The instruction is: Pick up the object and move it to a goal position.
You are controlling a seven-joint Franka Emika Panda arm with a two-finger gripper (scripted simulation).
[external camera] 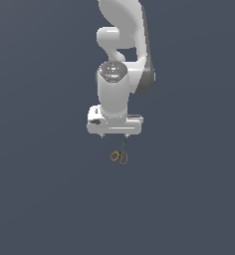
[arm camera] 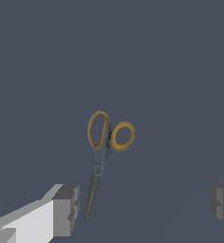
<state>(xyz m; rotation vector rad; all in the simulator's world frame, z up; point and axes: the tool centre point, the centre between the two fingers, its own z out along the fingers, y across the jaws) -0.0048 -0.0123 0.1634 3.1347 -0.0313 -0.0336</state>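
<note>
Dark grey worktop carries the scissors (arm camera: 104, 152) flat beneath your end effector (arm camera: 144, 206), fingers spread wide and empty; descend off-centre and you risk pinching only the thin blades, letting them slip.

No text, label, brand, number or sign is showing legibly in either view.
</note>
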